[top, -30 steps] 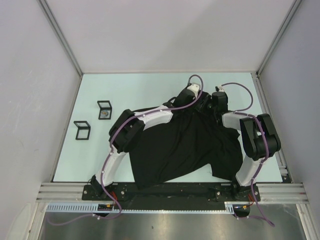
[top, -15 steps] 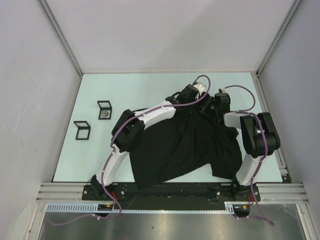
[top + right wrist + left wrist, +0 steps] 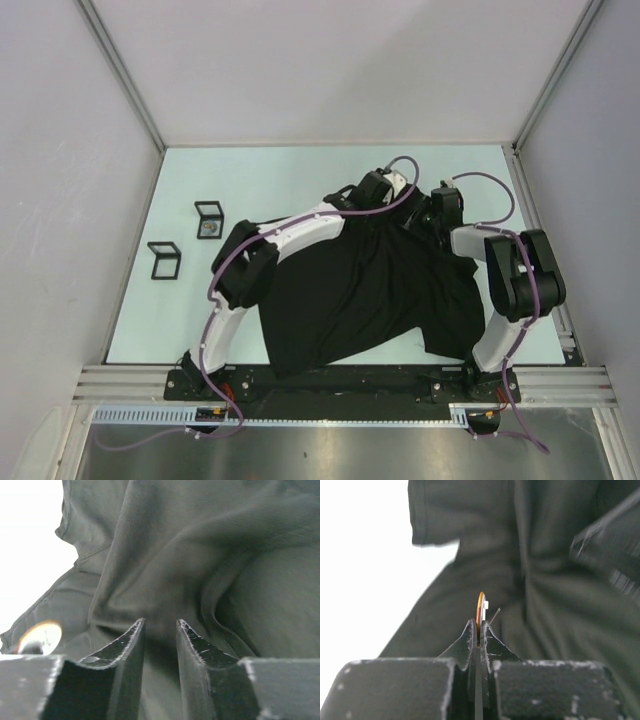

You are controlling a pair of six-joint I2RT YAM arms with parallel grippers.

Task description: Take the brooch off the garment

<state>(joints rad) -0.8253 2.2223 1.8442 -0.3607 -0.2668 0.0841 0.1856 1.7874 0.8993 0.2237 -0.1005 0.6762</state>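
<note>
The garment (image 3: pixel 370 290), a black T-shirt, lies spread on the pale table between my arms. My left gripper (image 3: pixel 380 200) is over its far edge, shut on the brooch (image 3: pixel 480 611). The brooch is a thin gold disc seen edge-on, with a pin sticking out, held clear above the cloth (image 3: pixel 555 610). My left gripper (image 3: pixel 479 627) pinches its lower rim. My right gripper (image 3: pixel 428 215) is close by to the right, its jaws (image 3: pixel 160 625) open over the garment (image 3: pixel 165 565). A blurred gold disc (image 3: pixel 40 636) shows at the left of the right wrist view.
Two small black open display frames stand on the table at the left (image 3: pixel 208 220) (image 3: pixel 164 260). Grey walls enclose the table on three sides. A metal rail (image 3: pixel 340 385) runs along the near edge by the arm bases.
My left gripper has moved a little to the left, away from the right gripper, with the brooch in it. The right gripper has stayed on the cloth.
</note>
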